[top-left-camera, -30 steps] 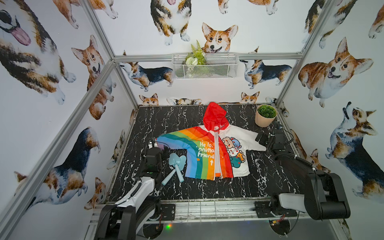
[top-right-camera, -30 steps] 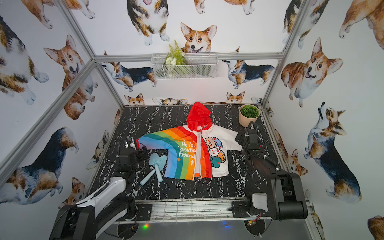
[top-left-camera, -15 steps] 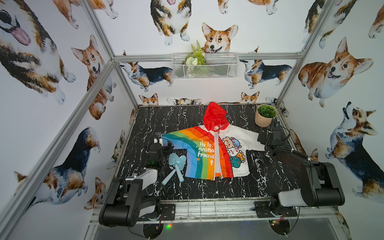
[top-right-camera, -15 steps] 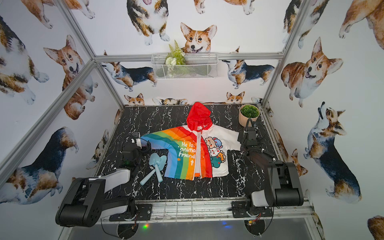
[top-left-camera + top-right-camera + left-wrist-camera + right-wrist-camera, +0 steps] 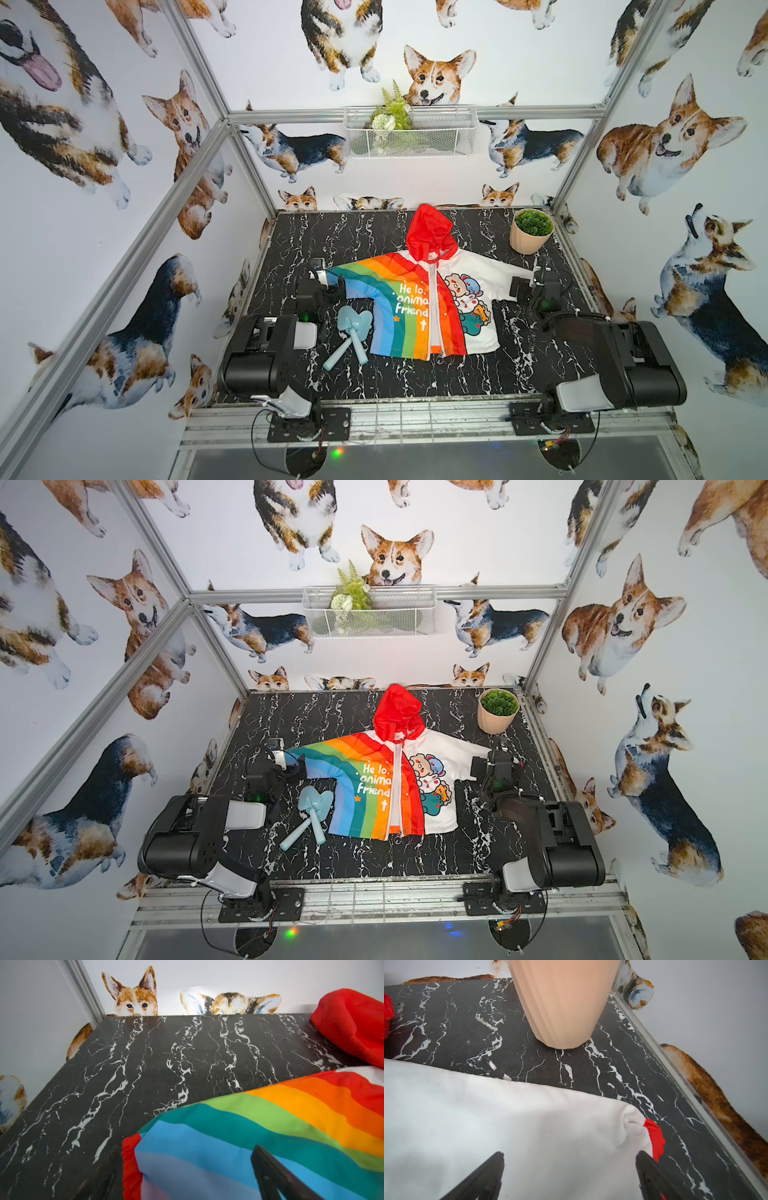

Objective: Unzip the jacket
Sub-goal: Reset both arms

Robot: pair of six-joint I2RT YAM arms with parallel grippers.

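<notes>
The jacket [image 5: 409,309] [image 5: 370,789] lies flat on the black marble table [image 5: 415,374], front up, with its red hood toward the back wall. Its white zipper [image 5: 434,307] [image 5: 397,787] runs open from collar to hem. My left gripper [image 5: 330,277] [image 5: 187,1172] is open, low over the rainbow sleeve's end by the red cuff [image 5: 128,1167]. My right gripper [image 5: 519,286] [image 5: 570,1174] is open too. Its black fingers [image 5: 488,1176] straddle the white sleeve beside its red cuff [image 5: 656,1140]. Neither holds anything.
A peach pot with a green plant [image 5: 531,237] [image 5: 562,1001] stands at the back right, just beyond my right gripper. Two pale blue toy shovels [image 5: 351,332] lie left of the jacket's hem. A metal rail [image 5: 675,1076] edges the table's right side. A wire basket [image 5: 409,133] hangs on the back wall.
Both arms have folded down, their elbows sinking toward the front rail. The grippers stay at the sleeve ends and stay open. The jacket has not moved.
</notes>
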